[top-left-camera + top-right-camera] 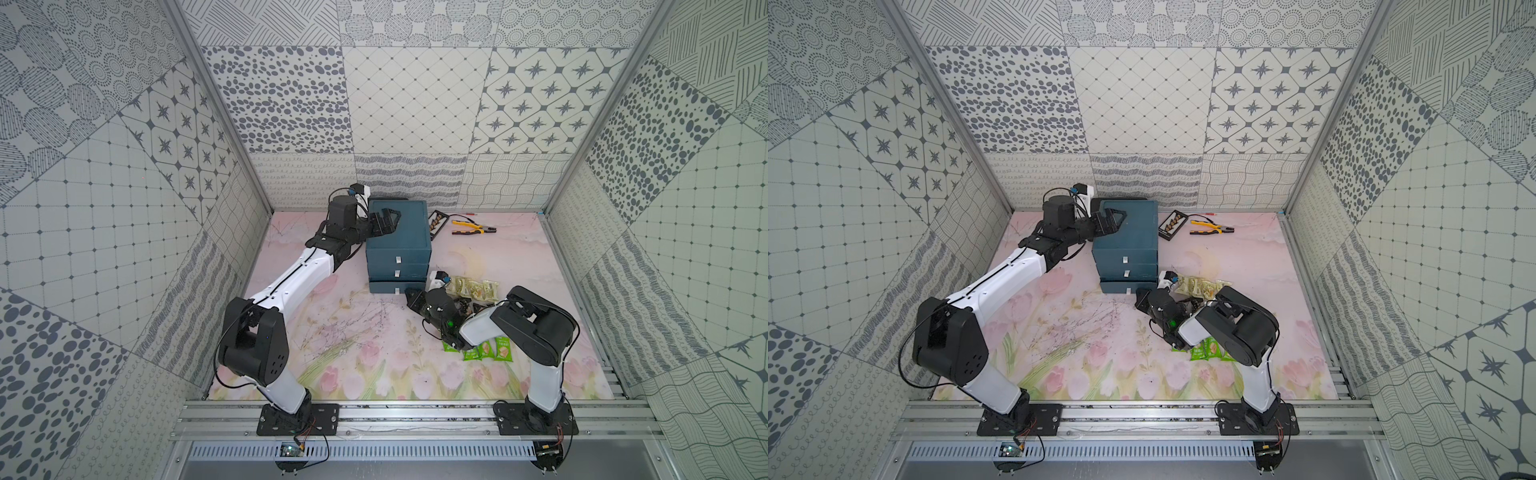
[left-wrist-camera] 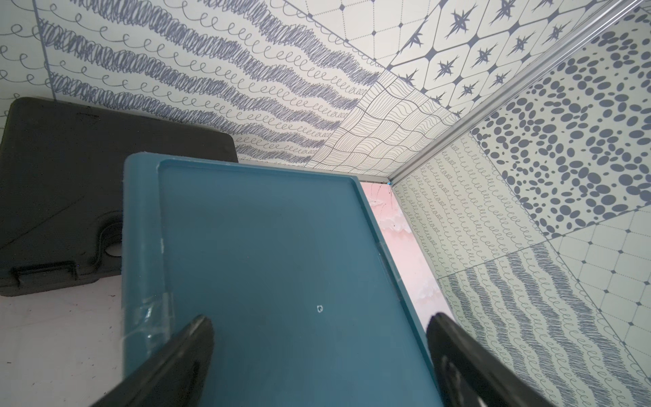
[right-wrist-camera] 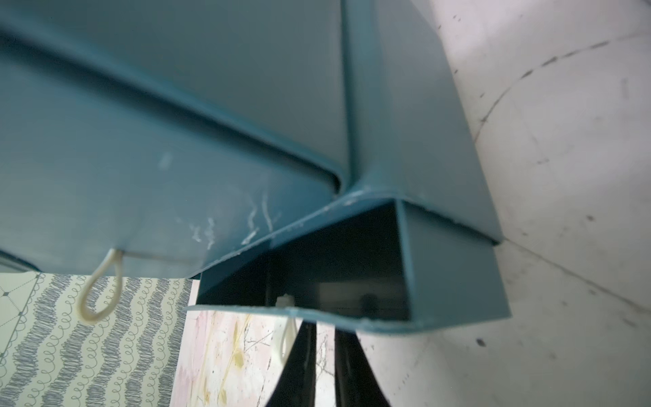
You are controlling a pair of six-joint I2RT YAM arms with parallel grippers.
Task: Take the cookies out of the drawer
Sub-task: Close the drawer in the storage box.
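The cookies lie on the mat to the right of the blue cabinet (image 1: pixel 399 232): gold packets (image 1: pixel 473 286) (image 1: pixel 1198 286), black packets (image 1: pixel 467 305) and green packets (image 1: pixel 484 349) (image 1: pixel 1204 352), partly under my right arm. The bottom drawer (image 1: pixel 390 287) (image 3: pixel 454 278) stands slightly pulled out, and the part of its inside that shows is dark. My right gripper (image 1: pixel 409 296) (image 3: pixel 323 327) is at the drawer's front right corner, fingers nearly together, their tips hidden under the front edge. The white pull loop (image 3: pixel 286 338) hangs beside them. My left gripper (image 1: pixel 390 222) (image 2: pixel 320 319) rests open on the cabinet top.
A slim black tray of brown pieces (image 1: pixel 436 220) and yellow-handled pliers (image 1: pixel 473 227) lie at the back right. A flat black case (image 2: pixel 88 176) leans behind the cabinet against the back wall. Patterned walls close in three sides.
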